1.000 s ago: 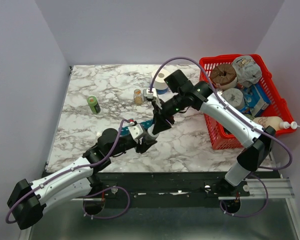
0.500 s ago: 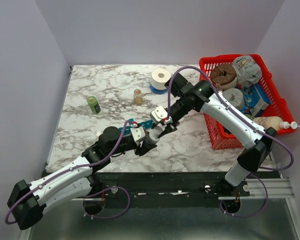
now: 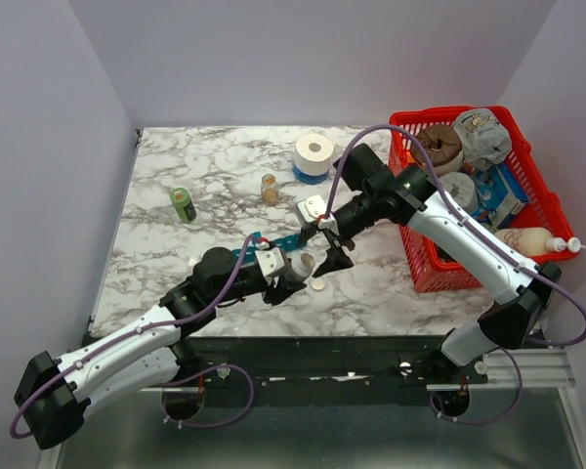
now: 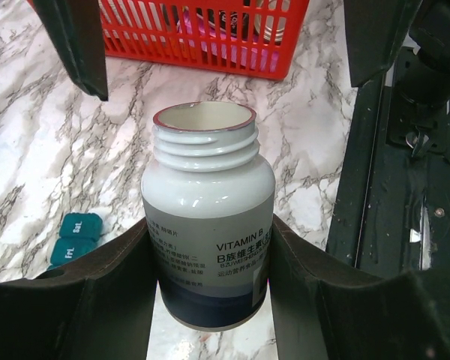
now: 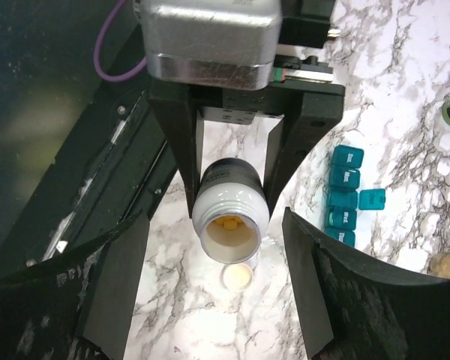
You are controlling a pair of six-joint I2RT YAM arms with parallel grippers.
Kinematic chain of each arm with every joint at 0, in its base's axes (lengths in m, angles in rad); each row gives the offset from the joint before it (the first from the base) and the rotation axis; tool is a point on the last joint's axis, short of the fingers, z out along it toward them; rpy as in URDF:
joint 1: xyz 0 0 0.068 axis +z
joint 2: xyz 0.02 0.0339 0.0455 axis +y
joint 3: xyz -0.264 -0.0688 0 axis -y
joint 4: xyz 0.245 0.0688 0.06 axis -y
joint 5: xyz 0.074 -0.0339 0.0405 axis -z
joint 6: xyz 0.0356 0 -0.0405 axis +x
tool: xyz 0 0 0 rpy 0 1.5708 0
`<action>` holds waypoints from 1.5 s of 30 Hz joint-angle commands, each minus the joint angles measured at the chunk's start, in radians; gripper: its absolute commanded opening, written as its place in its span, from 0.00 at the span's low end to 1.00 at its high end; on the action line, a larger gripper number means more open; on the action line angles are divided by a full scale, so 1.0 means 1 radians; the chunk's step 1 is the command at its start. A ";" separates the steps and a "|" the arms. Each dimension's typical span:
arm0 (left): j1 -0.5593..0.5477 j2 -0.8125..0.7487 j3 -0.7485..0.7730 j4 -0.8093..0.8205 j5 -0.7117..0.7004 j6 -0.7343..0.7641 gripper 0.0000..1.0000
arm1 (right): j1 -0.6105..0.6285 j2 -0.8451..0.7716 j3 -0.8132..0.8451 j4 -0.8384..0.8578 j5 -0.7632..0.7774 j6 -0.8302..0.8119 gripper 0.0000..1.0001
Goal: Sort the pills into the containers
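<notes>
Clerk: First entry, the largest item?

Checker: One red mesh basket (image 3: 430, 269), packed with mixed goods, well apart from both sets of jaws, past the right arm.

Clerk: The containers next.

Checker: One teal pill organizer strip (image 5: 343, 196), flat on the marble table (image 3: 176, 166). In the right wrist view it lies just outside one finger (image 5: 307, 277) of the right gripper (image 3: 335, 259). In the left wrist view it lies outside the left gripper (image 4: 210, 251). Neither gripper touches it. One lid (image 5: 371, 199) is flipped out sideways, and the other lids in view are shut. What the compartments hold cannot be made out.

Clerk: The bottle?

Checker: One white vitamin bottle (image 4: 208, 225), uncapped and tilted. The left gripper's jaws are clamped on its body, one finger on each flank. Its open mouth points into the gap of the right gripper, whose jaws stand wide apart with nothing gripped.

Clerk: The cap?

Checker: One white cap (image 5: 238, 277), loose on the table just below the bottle's mouth. It sits below the right fingers and touches neither. Its inside shows tan-yellow; whether that is a pill or a liner cannot be told.

Clerk: And the smallest?

Checker: The pills (image 5: 229, 223), a few tan pieces inside the bottle's neck. That places them within the left jaws' grip and between the parted right jaws.
</notes>
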 commanded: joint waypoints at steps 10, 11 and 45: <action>0.000 -0.064 0.027 -0.108 -0.125 0.079 0.00 | -0.156 -0.084 -0.176 0.357 0.088 0.514 0.79; 0.000 -0.073 0.039 -0.154 -0.140 0.104 0.00 | -0.173 -0.090 -0.190 0.363 0.077 0.549 0.79; 0.753 0.216 0.000 1.249 0.053 -1.128 0.00 | -0.298 -0.066 -0.323 0.423 -0.081 0.505 0.84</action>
